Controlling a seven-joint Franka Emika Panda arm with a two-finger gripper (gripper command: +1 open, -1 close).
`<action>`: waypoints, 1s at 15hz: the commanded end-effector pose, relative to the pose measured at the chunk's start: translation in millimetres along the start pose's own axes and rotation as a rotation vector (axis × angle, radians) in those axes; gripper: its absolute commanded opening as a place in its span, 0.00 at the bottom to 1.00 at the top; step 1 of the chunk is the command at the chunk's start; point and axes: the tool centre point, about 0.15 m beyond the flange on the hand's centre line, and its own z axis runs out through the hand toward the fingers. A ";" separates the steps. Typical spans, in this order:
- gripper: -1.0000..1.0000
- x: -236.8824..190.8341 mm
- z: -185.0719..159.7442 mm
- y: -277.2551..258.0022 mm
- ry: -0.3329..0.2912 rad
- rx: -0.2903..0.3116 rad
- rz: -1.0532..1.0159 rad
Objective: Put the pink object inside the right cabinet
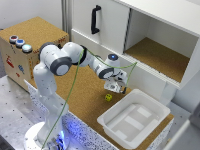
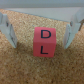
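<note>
In the wrist view the pink object (image 2: 44, 41) is a small pink cube with black letters D and L, resting on the cork surface. My gripper (image 2: 41, 36) is open, with one finger (image 2: 9, 31) on each side of the cube and a gap on both sides. In the exterior view the gripper (image 1: 114, 86) is low over the cork counter, in front of the cabinet, and hides the cube. The right cabinet (image 1: 156, 56) is the open white compartment with a cork-brown floor, behind the gripper and towards the exterior view's right.
A small yellow dotted cube (image 1: 108, 97) lies on the counter just in front of the gripper. A white plastic tub (image 1: 133, 118) stands at the counter's front right. A white cabinet door with a black handle (image 1: 95, 20) is shut at the left. A cork-topped box (image 1: 31, 41) with buttons stands far left.
</note>
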 end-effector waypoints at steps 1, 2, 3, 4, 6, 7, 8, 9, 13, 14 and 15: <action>0.00 8.3 1.5 10.2 -0.033 0.042 0.038; 0.00 5.8 -2.1 10.6 -0.030 0.047 0.052; 0.00 3.8 -4.7 11.6 -0.029 0.052 0.063; 0.00 2.0 -8.4 12.6 -0.028 0.059 0.078; 0.00 -4.5 -17.4 13.3 -0.017 0.039 0.097; 0.00 -9.3 -22.3 15.2 -0.009 0.016 0.121; 0.00 -16.6 -31.6 18.4 0.000 0.015 0.157; 0.00 -21.7 -39.7 21.2 0.004 0.014 0.191; 0.00 -14.8 -119.0 45.1 0.139 -0.002 0.260; 0.00 -9.3 -144.1 55.7 0.198 -0.013 0.269; 0.00 -2.8 -163.0 65.5 0.234 -0.028 0.275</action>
